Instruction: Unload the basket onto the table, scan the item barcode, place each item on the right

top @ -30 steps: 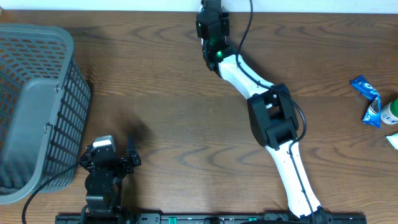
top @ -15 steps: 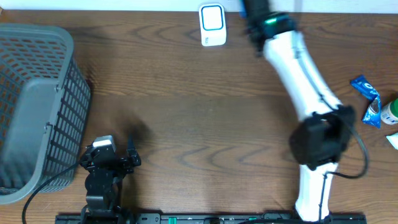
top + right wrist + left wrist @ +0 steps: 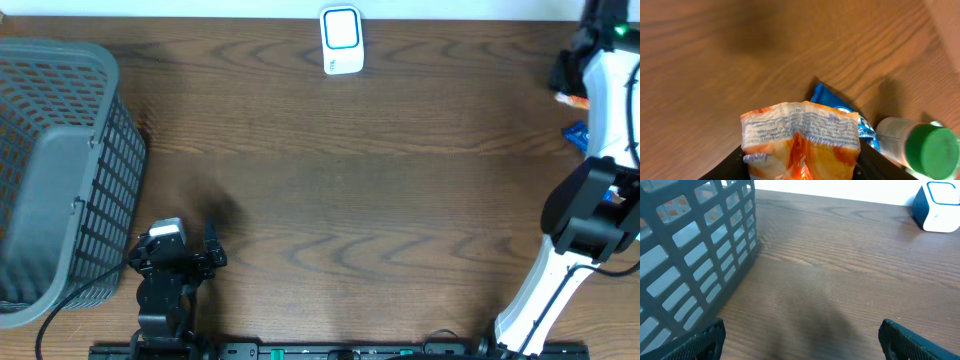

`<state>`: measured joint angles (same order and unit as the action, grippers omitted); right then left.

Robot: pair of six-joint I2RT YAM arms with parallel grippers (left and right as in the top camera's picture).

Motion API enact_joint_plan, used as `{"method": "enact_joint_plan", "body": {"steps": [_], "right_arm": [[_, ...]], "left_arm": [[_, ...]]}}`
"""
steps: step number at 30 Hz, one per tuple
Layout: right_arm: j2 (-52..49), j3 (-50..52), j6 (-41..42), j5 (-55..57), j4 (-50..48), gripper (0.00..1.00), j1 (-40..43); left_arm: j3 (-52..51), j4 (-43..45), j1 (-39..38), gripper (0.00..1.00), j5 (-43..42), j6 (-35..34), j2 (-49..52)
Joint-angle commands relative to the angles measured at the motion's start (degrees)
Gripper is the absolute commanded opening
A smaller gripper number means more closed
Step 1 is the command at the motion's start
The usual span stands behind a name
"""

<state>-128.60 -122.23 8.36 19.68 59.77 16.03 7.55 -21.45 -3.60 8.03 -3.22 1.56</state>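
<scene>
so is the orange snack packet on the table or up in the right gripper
Up in the right gripper: the orange snack packet sits between its fingers, above the blue packet and green-capped bottle.

Dark wood-grain table (image 3: 330, 200) meets a pale wall (image 3: 200, 8).

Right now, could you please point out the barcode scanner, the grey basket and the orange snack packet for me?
barcode scanner (image 3: 341, 39), overhead view, on its top face.
grey basket (image 3: 95, 58), overhead view, on its rim.
orange snack packet (image 3: 800, 132), right wrist view, on its crinkled upper end.
</scene>
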Motion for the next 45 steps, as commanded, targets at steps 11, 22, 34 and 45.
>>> {"method": "enact_joint_plan", "body": {"steps": [11, 22, 34, 45], "right_arm": [[-9.73, 0.2, 1.29, -0.98, -1.84, 0.99, 11.93], [-5.18, 0.17, 2.34, -3.98, -3.23, 0.99, 12.31], [5.35, 0.17, 2.36, -9.14, -3.17, 0.99, 7.39], [18.21, 0.17, 6.88, -14.64, 0.31, 0.99, -0.96]], "left_arm": [[-0.81, 4.02, -0.22, 0.98, 0.63, 0.63, -0.11], [-1.2, 12.59, -0.22, 0.98, 0.35, 13.97, -0.11], [-7.34, 17.94, -0.22, 0.98, -8.72, 20.57, 0.79], [-7.34, 17.55, -0.22, 0.98, -8.66, 13.16, 0.92]]}}
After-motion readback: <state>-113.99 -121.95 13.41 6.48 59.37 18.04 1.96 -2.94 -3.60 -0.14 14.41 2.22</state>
